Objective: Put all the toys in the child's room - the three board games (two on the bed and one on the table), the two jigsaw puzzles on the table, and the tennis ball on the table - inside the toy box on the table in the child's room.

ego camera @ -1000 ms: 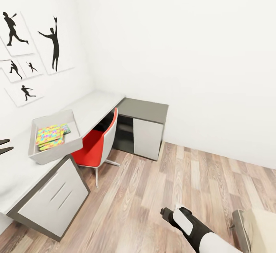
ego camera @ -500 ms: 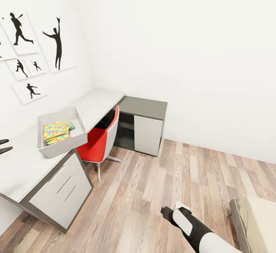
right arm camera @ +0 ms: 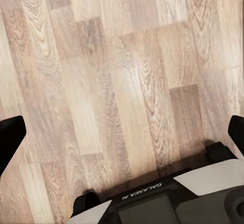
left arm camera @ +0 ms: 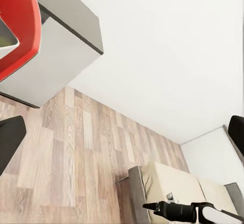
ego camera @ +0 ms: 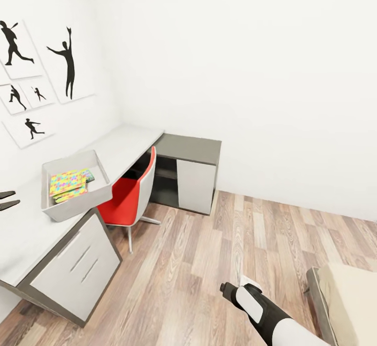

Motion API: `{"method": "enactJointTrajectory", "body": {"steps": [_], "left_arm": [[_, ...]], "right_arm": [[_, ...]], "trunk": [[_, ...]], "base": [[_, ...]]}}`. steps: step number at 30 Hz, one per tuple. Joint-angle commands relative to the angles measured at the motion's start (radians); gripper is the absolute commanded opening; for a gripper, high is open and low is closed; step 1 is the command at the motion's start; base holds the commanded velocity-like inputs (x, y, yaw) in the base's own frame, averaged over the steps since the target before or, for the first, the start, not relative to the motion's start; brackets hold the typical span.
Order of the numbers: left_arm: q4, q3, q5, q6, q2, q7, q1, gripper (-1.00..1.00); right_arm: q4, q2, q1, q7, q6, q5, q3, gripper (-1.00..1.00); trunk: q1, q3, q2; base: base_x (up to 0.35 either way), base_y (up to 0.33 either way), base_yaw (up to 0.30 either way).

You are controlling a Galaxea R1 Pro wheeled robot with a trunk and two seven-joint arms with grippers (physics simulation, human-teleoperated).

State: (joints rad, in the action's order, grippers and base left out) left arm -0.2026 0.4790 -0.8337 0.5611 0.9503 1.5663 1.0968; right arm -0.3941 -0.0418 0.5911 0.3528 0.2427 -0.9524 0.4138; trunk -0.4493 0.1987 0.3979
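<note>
The light grey toy box [ego camera: 56,209] stands on the pale table [ego camera: 128,147] at the left of the head view. Two jigsaw puzzles [ego camera: 67,183] lie stacked inside it, with the green edge of a flat game box [ego camera: 89,175] beside them. My left gripper [ego camera: 9,200] pokes in at the left edge above the table, left of the box and apart from it; its dark fingers [left arm camera: 10,140] stand wide apart with nothing between them. My right gripper [right arm camera: 122,132] hangs open and empty over the wood floor. A corner of the bed [ego camera: 348,296] shows at the lower right.
A red chair [ego camera: 128,197] is tucked under the table beside the white drawer cabinet [ego camera: 73,267]. A lower dark grey desk [ego camera: 191,149] fills the corner. Athlete silhouette pictures [ego camera: 65,63] hang on the left wall. Open plank floor [ego camera: 209,252] lies between the desks and the bed.
The whole head view has swung slightly right and then back left, so the camera moved. Both arms keep their pose and both grippers stay open.
</note>
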Motion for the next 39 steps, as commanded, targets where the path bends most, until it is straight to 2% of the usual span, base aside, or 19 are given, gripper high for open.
{"method": "enactJointTrajectory", "body": {"steps": [1, 3, 7, 8, 9, 10, 11, 15, 18, 21, 26, 29, 31, 33, 34, 36, 39], "left_arm": [[-0.004, 0.01, -0.005, 0.006, -0.001, 0.004, 0.002, 1.0], [-0.01, 0.016, -0.004, 0.001, -0.01, 0.004, 0.002, 1.0], [-0.049, 0.051, -0.004, -0.003, -0.056, 0.004, 0.002, 1.0], [-0.079, 0.086, -0.004, -0.004, -0.084, 0.004, 0.002, 1.0], [-0.088, 0.101, -0.004, -0.004, -0.093, 0.004, 0.002, 1.0], [-0.108, 0.132, -0.004, -0.004, -0.107, 0.004, 0.002, 1.0], [-0.129, 0.162, -0.004, -0.005, -0.118, 0.004, 0.002, 1.0], [-0.215, 0.244, -0.006, -0.005, -0.142, 0.004, 0.0, 1.0], [-0.272, 0.282, -0.005, -0.003, -0.157, 0.004, -0.011, 1.0], [-0.322, 0.306, -0.006, 0.0, -0.173, 0.004, -0.023, 1.0], [-0.357, 0.344, -0.005, 0.006, -0.198, 0.004, -0.029, 1.0], [-0.362, 0.375, -0.005, 0.003, -0.226, 0.004, -0.03, 1.0], [-0.364, 0.392, -0.005, 0.003, -0.25, 0.004, -0.03, 1.0], [-0.362, 0.415, -0.004, 0.003, -0.29, 0.004, -0.031, 1.0], [-0.361, 0.421, -0.003, 0.003, -0.301, 0.004, -0.031, 1.0], [-0.36, 0.447, -0.003, 0.005, -0.346, 0.003, -0.031, 1.0], [-0.358, 0.475, -0.005, 0.008, -0.396, -0.072, -0.031, 1.0]], "right_arm": [[-0.002, 0.001, 0.001, 0.008, 0.003, -0.006, 0.008, 1.0], [-0.002, 0.002, 0.001, 0.008, 0.003, -0.006, 0.007, 1.0], [-0.002, 0.004, 0.001, 0.008, 0.005, -0.008, 0.007, 1.0], [-0.002, 0.01, 0.001, 0.008, 0.005, -0.009, 0.007, 1.0], [-0.002, 0.014, 0.001, 0.008, 0.005, -0.009, 0.007, 1.0], [-0.002, 0.022, 0.0, 0.008, 0.006, -0.009, 0.008, 1.0], [-0.002, 0.028, 0.0, 0.008, 0.006, -0.009, 0.008, 1.0], [-0.002, 0.041, 0.0, 0.008, 0.006, -0.009, 0.008, 1.0], [-0.001, 0.045, 0.0, 0.008, 0.006, -0.009, 0.008, 1.0], [-0.001, 0.046, 0.0, 0.008, 0.006, -0.009, 0.008, 1.0], [0.0, 0.046, -0.001, 0.008, 0.006, -0.009, 0.008, 1.0], [0.0, 0.046, 0.0, 0.008, 0.005, -0.009, 0.008, 1.0], [0.0, 0.046, 0.0, 0.008, 0.005, -0.009, 0.008, 1.0], [0.0, 0.046, 0.0, 0.008, 0.005, -0.009, 0.008, 1.0], [0.0, 0.046, 0.0, 0.008, 0.005, -0.009, 0.008, 1.0], [0.0, 0.046, 0.0, 0.008, 0.005, -0.009, 0.008, 1.0], [0.002, 0.046, 0.0, 0.008, 0.006, -0.009, 0.008, 1.0]], "trunk": [[-0.001, 0.001, 0.002], [-0.001, 0.0, 0.002], [-0.001, -0.001, 0.002], [-0.001, -0.001, 0.002], [-0.001, -0.001, 0.002], [-0.001, -0.001, 0.002], [-0.001, -0.001, 0.002], [-0.001, -0.001, 0.002], [-0.001, -0.001, 0.002], [-0.001, -0.001, 0.002], [-0.001, -0.001, 0.002], [-0.001, -0.001, 0.002], [-0.001, -0.001, 0.002], [-0.001, -0.001, 0.002], [-0.001, -0.001, 0.002], [-0.001, -0.001, 0.002], [-0.001, -0.001, 0.002]], "base": [[0.0, 0.0, -0.115], [0.0, 0.0, -0.075], [0.0, 0.0, -0.026], [0.0, 0.0, -0.008], [0.0, 0.0, -0.006], [0.0, 0.0, -0.004], [0.0, 0.0, -0.003], [0.0, 0.0, -0.001], [0.0, 0.0, 0.0], [0.0, 0.0, 0.0], [0.0, 0.0, 0.0], [0.0, 0.0, 0.0], [0.0, 0.0, 0.0], [0.0, 0.0, 0.0], [0.0, 0.0, 0.0], [0.0, 0.0, 0.0], [0.0, 0.0, 0.0]]}}
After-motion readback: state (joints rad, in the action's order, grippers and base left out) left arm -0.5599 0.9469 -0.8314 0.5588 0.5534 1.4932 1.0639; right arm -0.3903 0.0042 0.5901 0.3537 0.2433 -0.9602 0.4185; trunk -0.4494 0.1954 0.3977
